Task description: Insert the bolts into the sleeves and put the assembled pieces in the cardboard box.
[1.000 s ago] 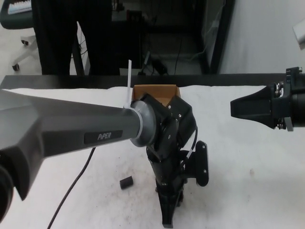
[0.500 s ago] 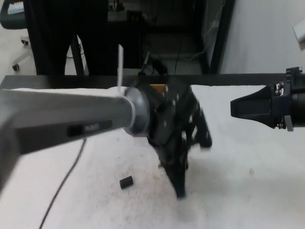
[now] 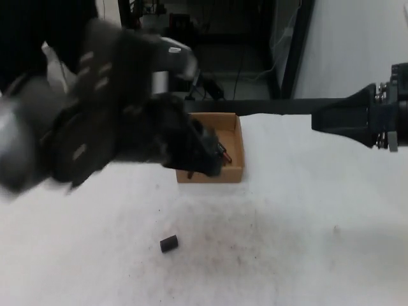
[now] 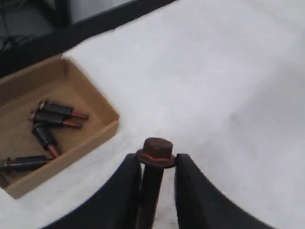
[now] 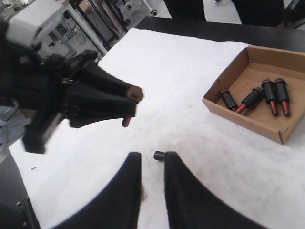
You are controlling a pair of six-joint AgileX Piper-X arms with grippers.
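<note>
Loose sleeve (image 3: 168, 243) lies on its side near the bench's (image 3: 306, 255) front edge; bore direction too small to tell. My left gripper (image 4: 158, 162) is clamped on the bolt (image 4: 154, 149), which crosses the fingertips, head on one side and shank out the other. It hangs above the bench by the box's (image 3: 210, 175) front wall. My right gripper (image 3: 315, 121) is empty, fingers a little apart, raised at the right edge, pointing left, well apart from the sleeve. My read: right is free, so the sleeve is its pick. The box at the far edge holds four assembled pieces (image 5: 251, 98).
</note>
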